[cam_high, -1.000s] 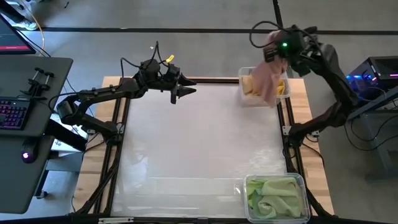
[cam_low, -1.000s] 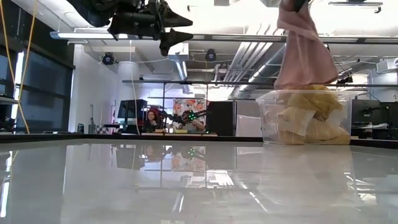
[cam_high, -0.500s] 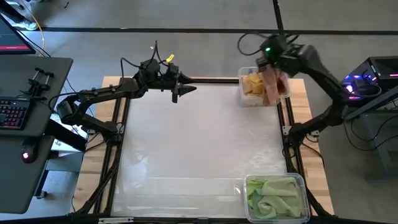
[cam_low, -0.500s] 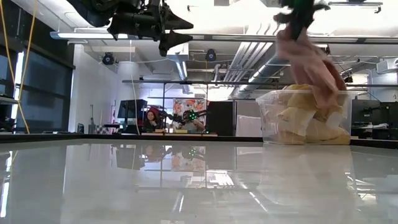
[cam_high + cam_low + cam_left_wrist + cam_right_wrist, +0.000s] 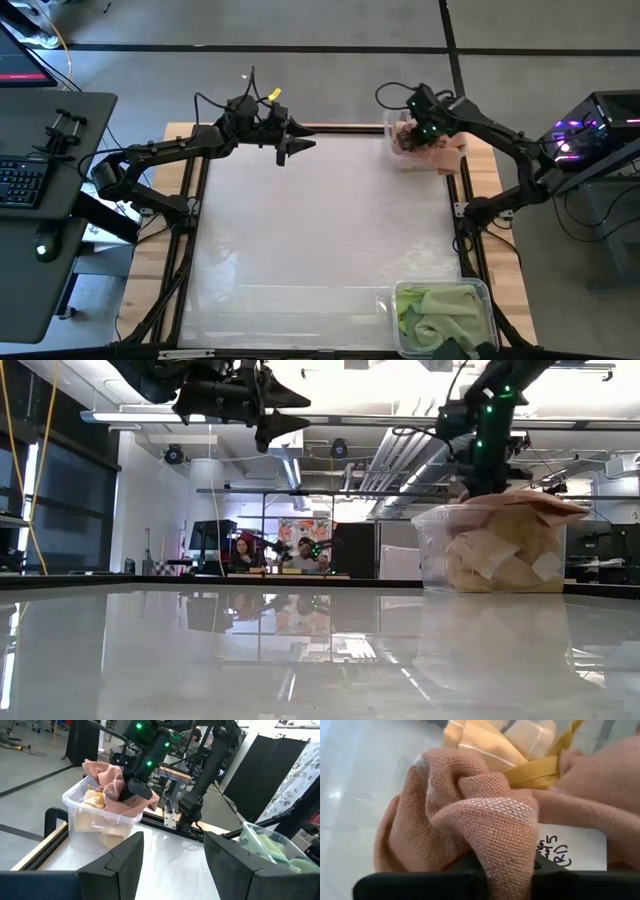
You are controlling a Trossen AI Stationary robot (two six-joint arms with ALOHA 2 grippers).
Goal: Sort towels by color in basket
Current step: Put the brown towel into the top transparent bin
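High view: your right gripper (image 5: 418, 133) presses a pink towel (image 5: 438, 145) into the far-right bin (image 5: 392, 160); the left gripper (image 5: 297, 146) hovers near the middle of the far edge.

Left wrist view: its fingers (image 5: 120, 865) stand apart.

Right wrist view: the pink towel (image 5: 485, 815) is pinched over yellow towels (image 5: 485, 745).

A glossy white bench (image 5: 320, 230) with wooden edges sits beside a dark desk holding a black keyboard (image 5: 22, 182); two people (image 5: 268, 552) sit far behind.
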